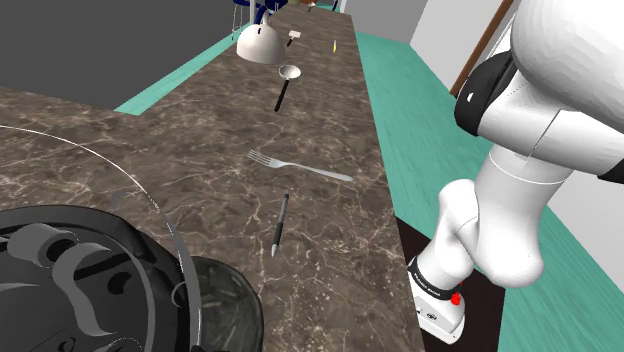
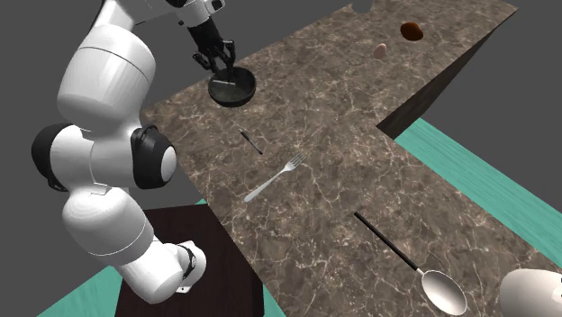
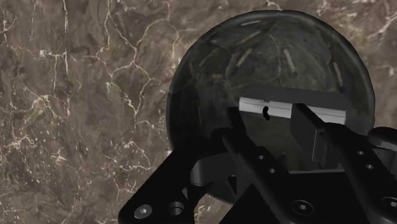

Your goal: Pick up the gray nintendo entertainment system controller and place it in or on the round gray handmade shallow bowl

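Note:
The round dark bowl stands on the marble counter near the corner closest to the arm, also seen as the bowl and the bowl. The controller, a flat block with a dark top and a pale grey side, lies inside the bowl. My gripper hangs right over it, fingers apart, one fingertip beside the controller's end and the other in front of it. From the second exterior view, the gripper hovers just above the bowl's rim.
On the brown marble counter lie a black pen, a fork, a long-handled spoon and a white domed vessel. A brown lump and a pale egg shape sit far off. Teal floor borders the counter.

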Motion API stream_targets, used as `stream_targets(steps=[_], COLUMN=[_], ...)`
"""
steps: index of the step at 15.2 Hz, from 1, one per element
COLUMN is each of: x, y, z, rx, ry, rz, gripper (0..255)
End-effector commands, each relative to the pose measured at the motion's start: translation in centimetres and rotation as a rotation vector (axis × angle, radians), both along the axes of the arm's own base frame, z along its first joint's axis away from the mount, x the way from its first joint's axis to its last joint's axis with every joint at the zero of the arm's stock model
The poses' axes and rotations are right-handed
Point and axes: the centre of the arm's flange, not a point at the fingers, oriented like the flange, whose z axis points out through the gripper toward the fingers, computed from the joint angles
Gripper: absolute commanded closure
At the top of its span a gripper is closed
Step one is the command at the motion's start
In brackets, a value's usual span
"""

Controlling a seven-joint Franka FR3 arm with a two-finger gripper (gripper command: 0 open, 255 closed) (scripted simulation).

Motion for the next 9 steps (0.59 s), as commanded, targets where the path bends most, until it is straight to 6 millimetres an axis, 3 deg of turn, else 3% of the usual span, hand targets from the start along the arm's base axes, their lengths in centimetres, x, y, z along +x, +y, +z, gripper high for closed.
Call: stream_targets(steps=[1, 5, 9], x=[0.0, 0.0, -1.3], y=[0.0, 0.0, 1.1], z=[0.0, 0.0, 4.7], rx=[0.000, 0.000, 0.000], ry=[0.000, 0.000, 0.000], rz=[0.000, 0.000, 0.000], gripper=[0, 0, 0])
